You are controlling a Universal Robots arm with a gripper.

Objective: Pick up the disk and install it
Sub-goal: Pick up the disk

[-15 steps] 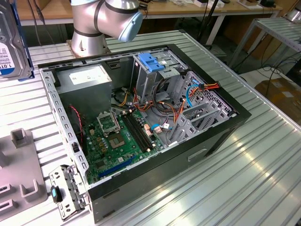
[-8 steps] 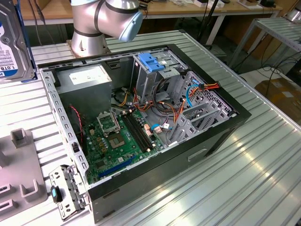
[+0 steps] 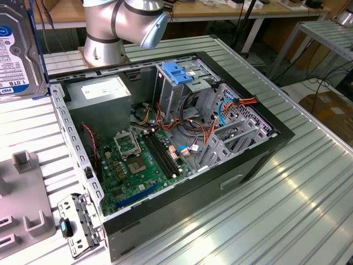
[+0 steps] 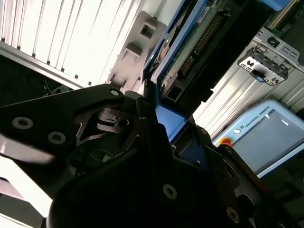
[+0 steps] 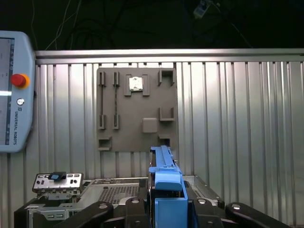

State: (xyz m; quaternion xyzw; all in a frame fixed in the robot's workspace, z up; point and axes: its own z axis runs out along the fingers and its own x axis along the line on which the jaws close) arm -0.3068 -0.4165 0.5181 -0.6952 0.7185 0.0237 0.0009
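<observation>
Clamping shows in both wrist views: the tool (image 5: 164, 202) is closed narrow on the disk (image 5: 163, 164), which stands on edge with its long axis running straight out from the tool. In the exterior view the disk hangs at upper left, above the surface (image 3: 298, 204), well apart from the blue-topped cage (image 3: 179, 74) at upper centre.

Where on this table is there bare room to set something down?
The ribbed table on the exterior view's right of the open computer case is bare. Crowded: the exterior view's left, with the grey fixture plate and metal bracket, and inside the case among the cables.
</observation>
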